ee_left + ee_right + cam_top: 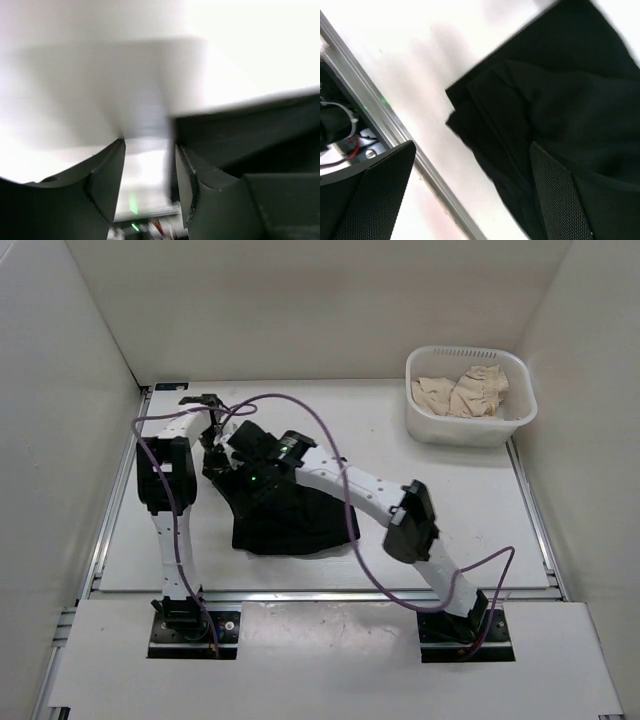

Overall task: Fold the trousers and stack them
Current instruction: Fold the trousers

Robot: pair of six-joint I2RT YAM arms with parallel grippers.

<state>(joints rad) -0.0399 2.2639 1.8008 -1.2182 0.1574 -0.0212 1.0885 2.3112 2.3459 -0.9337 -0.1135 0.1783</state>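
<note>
left gripper [150, 145] and right gripper [472, 147] both spread apart beside the far-left edge of the trousers [285, 518].

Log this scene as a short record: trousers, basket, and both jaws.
trousers: black, crumpled heap, mid-table, not folded
basket: white, far right corner, holds beige cloth
left jaws: open, nothing between them, by the heap's far left
right jaws: open wide, over the trousers
</note>
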